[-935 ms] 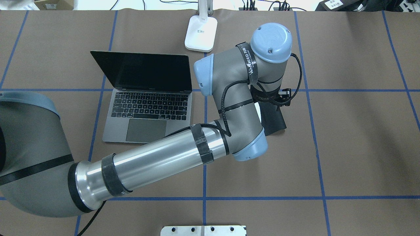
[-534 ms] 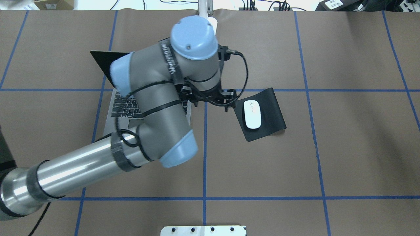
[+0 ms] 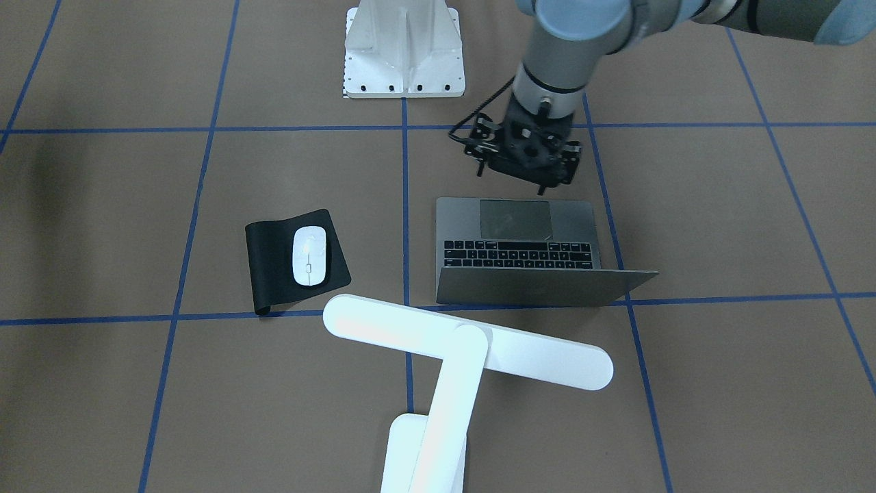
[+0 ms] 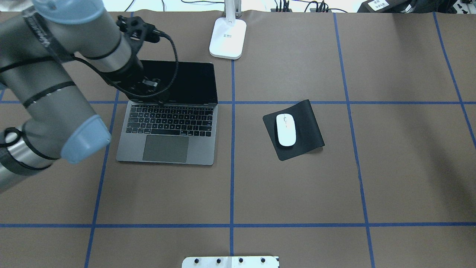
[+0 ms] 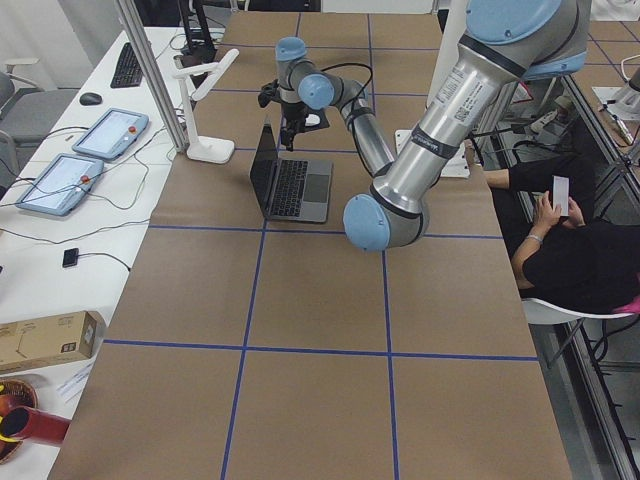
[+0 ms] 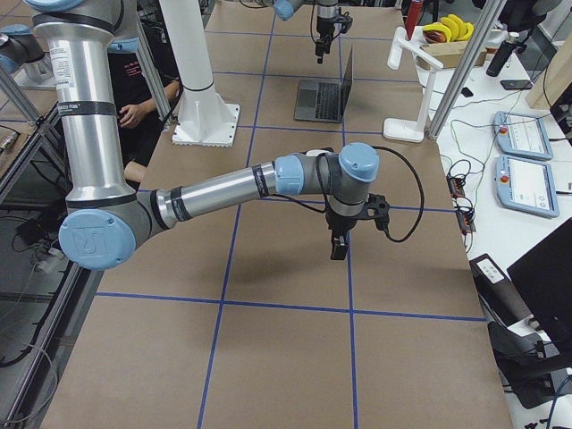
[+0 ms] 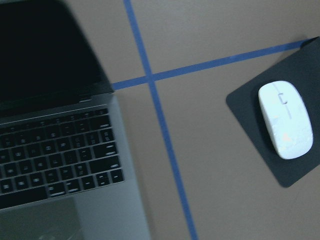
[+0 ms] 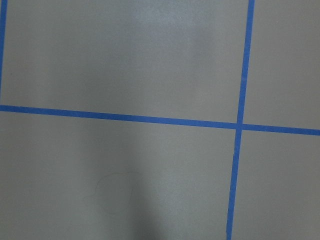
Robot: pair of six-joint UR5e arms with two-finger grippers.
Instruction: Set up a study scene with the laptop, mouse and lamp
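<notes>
Judging risk first: the left fingers (image 3: 525, 156) were held high over the laptop (image 4: 165, 134), above its hinge and dark screen in the overhead view. They were parted (though the wrist camera showed none of them). The laptop was found open on the table (image 4: 390, 167), on the robot's left half. A straight descent from there was judged likely to strike the lid's top edge and fold or shove the machine. The wrist cable (image 4: 174, 59), looped over the screen, could also snag it.

The lamp (image 3: 465, 346) stood at the table's far edge, near the laptop's far right corner. A wide swing of the arm was judged able to tip it. The mouse (image 4: 286, 129) lay on a black mouse pad (image 4: 310, 126), well apart from the laptop, and was judged smooth enough to slide if nudged. The right fingers (image 6: 338, 243) hung above bare table; they were parted too.

Surface: brown covering, gridded with blue tape (image 4: 232, 193). A white bolted pedestal (image 3: 404, 48) was noted at the robot's edge.

Room: a side bench with a control tablet (image 5: 110, 133); a seated operator (image 5: 570, 235).
</notes>
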